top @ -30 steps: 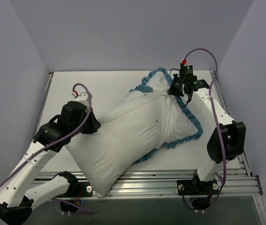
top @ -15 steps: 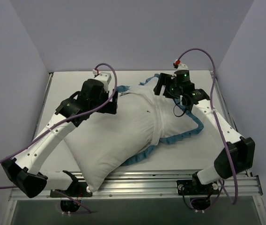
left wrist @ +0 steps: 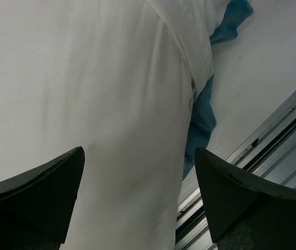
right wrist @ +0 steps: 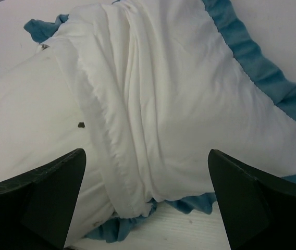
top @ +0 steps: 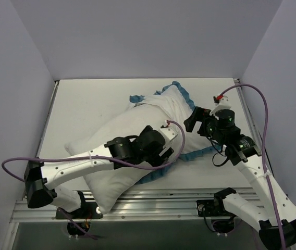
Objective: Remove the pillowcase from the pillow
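Note:
The plump white pillow [top: 109,185] lies diagonally on the table, its near corner over the front rail. The pillowcase [top: 176,107], white side up with blue ruffled edging [top: 182,86], still covers the pillow's far right end; its hem [right wrist: 103,140] is bunched across the pillow [right wrist: 23,114]. My left gripper [top: 164,155] hangs open just above the pillow's middle near the hem, nothing between its fingers [left wrist: 138,156]. My right gripper [top: 192,121] stands open above the pillowcase's right side, holding nothing [right wrist: 147,156]. Pillow [left wrist: 85,78] and blue ruffle [left wrist: 202,114] show in the left wrist view.
The white table [top: 85,104] is walled at the left, back and right. A metal rail [top: 163,200] runs along the near edge. My left arm lies across the pillow's near half.
Both grippers have opened and let go of the fabric. The left arm swung from the far left to over the pillow's middle. The right arm drew back toward the near right.

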Controlling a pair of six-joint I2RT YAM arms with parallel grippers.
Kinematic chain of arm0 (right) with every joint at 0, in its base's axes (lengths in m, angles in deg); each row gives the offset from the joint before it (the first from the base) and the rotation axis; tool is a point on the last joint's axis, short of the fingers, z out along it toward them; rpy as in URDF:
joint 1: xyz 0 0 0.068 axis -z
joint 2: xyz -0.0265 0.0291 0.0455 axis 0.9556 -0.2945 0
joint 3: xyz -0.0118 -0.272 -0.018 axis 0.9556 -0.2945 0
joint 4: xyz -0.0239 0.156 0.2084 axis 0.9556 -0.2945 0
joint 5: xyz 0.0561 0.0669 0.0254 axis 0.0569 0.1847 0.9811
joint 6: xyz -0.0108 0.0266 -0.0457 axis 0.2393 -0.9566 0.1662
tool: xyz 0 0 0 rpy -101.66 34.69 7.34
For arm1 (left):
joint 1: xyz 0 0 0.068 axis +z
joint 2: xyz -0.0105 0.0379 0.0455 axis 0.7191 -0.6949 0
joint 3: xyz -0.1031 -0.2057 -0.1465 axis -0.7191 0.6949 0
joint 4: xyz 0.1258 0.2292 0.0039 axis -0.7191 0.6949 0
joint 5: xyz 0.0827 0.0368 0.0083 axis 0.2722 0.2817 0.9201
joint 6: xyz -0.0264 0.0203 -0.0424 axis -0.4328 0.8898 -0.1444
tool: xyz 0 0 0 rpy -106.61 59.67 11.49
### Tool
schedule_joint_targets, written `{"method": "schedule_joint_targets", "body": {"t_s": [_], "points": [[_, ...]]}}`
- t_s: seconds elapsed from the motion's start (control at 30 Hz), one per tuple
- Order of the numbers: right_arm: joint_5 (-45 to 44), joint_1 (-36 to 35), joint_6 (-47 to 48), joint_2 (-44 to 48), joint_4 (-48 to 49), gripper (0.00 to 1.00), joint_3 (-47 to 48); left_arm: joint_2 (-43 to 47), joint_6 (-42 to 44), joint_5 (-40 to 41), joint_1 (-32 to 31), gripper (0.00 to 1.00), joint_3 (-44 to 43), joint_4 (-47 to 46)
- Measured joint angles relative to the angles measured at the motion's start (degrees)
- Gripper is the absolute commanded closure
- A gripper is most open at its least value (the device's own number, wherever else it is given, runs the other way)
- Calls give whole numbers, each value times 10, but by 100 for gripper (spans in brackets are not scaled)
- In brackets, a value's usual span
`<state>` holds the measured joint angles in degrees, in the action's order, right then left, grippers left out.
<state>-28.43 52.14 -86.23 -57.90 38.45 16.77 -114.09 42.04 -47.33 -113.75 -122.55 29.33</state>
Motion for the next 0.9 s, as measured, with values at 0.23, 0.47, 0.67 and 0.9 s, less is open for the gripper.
{"method": "schedule_joint_targets", "body": {"t_s": [0.23,0.47,0.67,0.9], "points": [[-6,0,-7,74,-38,2,-45,-86,-15,73,-20,6,18,-31],[-1,0,-24,93,-50,6,-87,-129,-59,124,-6,39,42,-77],[41,-1,-41,95,-34,13,-144,-138,-87,107,31,98,49,-102],[80,-28,-49,66,3,14,-190,-115,-89,75,53,98,35,-87]]}}
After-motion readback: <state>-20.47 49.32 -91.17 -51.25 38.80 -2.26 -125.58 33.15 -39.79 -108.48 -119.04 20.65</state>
